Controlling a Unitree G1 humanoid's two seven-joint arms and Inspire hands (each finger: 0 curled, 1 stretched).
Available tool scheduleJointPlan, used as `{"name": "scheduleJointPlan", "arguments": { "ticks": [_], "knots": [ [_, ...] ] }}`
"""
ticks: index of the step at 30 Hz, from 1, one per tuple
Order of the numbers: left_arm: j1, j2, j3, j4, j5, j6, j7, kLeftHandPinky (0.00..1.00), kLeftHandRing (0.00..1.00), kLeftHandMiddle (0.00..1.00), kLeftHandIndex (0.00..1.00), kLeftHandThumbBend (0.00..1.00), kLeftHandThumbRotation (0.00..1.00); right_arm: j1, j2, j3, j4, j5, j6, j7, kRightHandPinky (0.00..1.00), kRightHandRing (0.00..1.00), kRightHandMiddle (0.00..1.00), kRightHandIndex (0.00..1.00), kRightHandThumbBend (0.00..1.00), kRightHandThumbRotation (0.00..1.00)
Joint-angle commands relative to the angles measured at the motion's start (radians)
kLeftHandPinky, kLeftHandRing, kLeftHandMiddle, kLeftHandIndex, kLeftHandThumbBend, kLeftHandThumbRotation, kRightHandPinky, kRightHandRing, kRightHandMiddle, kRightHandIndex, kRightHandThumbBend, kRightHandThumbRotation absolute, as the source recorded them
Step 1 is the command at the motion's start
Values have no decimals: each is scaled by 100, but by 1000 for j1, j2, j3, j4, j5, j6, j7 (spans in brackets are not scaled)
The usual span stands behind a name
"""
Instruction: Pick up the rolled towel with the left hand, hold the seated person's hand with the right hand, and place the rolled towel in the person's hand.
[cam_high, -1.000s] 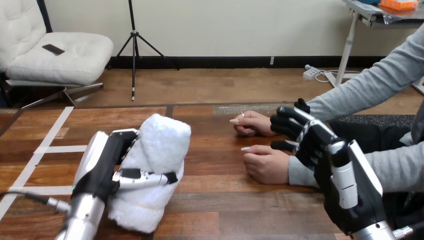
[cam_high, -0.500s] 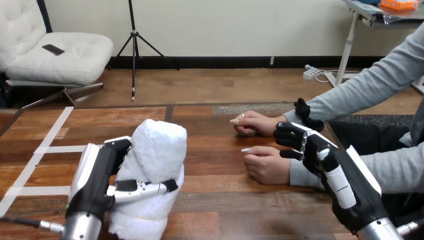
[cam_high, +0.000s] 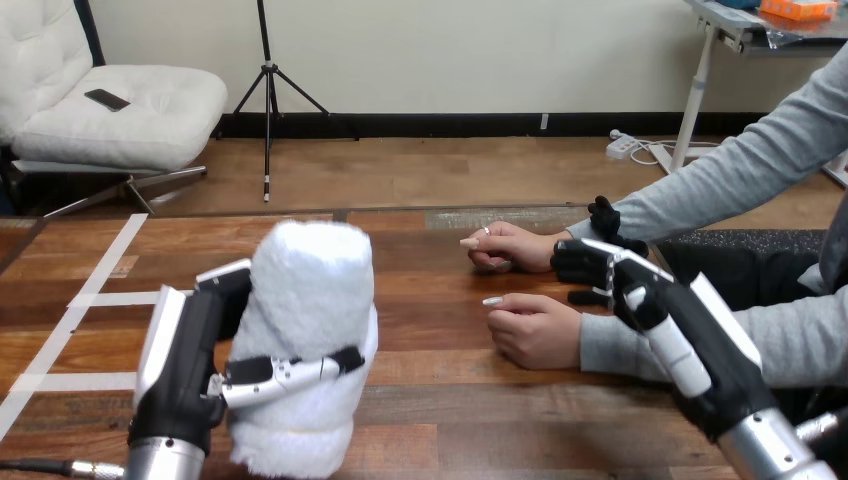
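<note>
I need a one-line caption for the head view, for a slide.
Left hand grips the upright rolled towel; right hand is beside the person's nearer hand at the table.

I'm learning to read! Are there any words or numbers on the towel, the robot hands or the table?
None: no word, number or sign here can be read.
The rolled towel: plain white, no label in sight.
The left robot hand and the right robot hand: no print to be seen on their shells.
The white tape strips on the table: blank.
</note>
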Motion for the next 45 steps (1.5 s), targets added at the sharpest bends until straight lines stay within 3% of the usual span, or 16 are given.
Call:
{"name": "scheduleJointPlan", "arguments": {
  "ticks": [1, 11, 22, 32, 45],
  "knots": [
    [-77, -24, 41, -107, -39, -84, 4, 25, 29, 35, 41, 59, 0, -148, -42, -30, 50, -12, -88, -12, 81, 85, 83, 82, 87, 100],
    [-77, -34, 45, -90, -51, -127, -16, 25, 30, 36, 41, 58, 0, -208, -81, -28, 135, -37, -167, -12, 81, 85, 84, 82, 84, 99],
    [-83, -52, 53, -76, -61, -155, -37, 26, 30, 36, 41, 58, 0, -267, -117, -17, 205, -45, -204, -5, 81, 85, 85, 84, 93, 95],
    [-90, -60, 56, -72, -70, -153, -56, 27, 31, 37, 41, 58, 0, -314, -152, -4, 252, -92, -198, -14, 79, 85, 86, 85, 99, 89],
    [-97, -70, 56, -74, -91, -154, -84, 28, 32, 38, 41, 58, 0, -365, -183, 20, 319, -158, -183, -17, 80, 87, 88, 85, 100, 74]
  ]
}}
